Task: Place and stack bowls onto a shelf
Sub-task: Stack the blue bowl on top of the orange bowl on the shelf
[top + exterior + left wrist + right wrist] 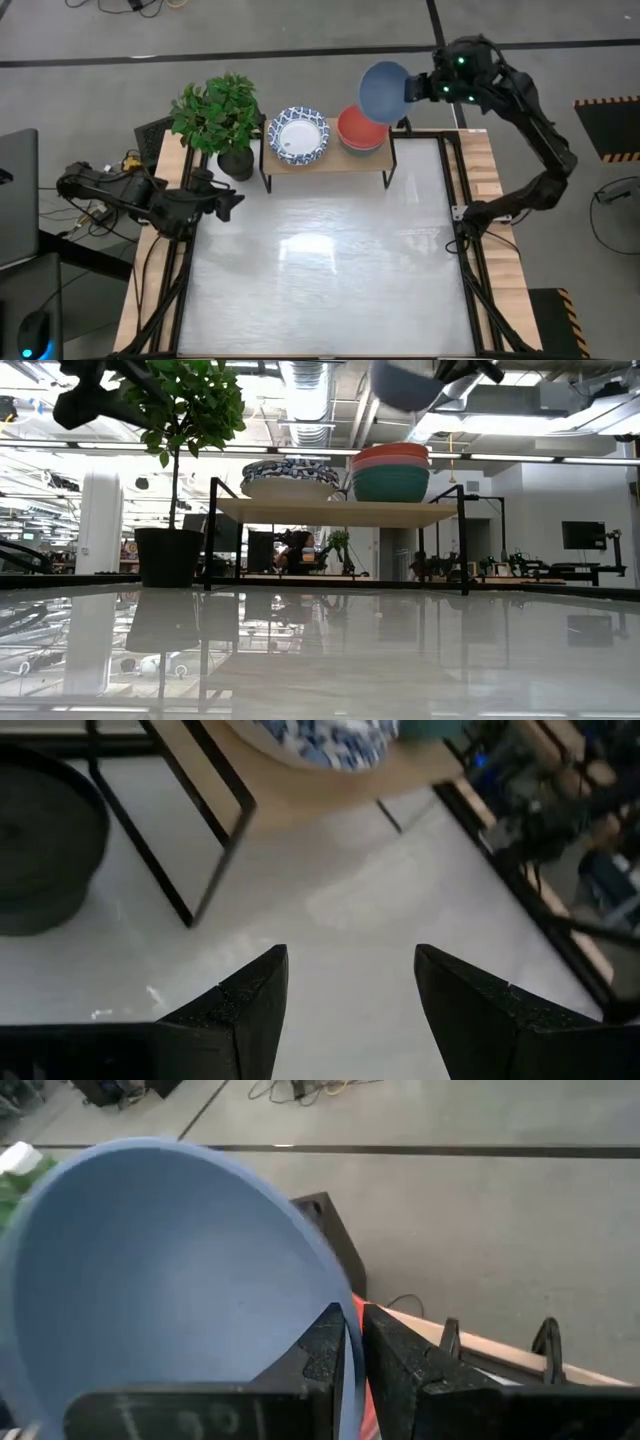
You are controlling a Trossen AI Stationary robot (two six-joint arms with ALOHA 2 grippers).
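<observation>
On the shelf [330,160] sit the patterned bowls [298,135] and, beside them, a pink bowl [360,128] over teal. The right gripper [352,1342] pinches the blue bowl's [385,92] rim, holding it above the stack. The left gripper [350,990] waits open near the plant pot [236,163].

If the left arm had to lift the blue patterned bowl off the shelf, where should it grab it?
Judging from the views, best by the rim: the patterned bowl sits upright and open on the shelf, so one finger inside and one outside the near rim, coming from above. The plant crowds its left side. The left claw is open.
</observation>
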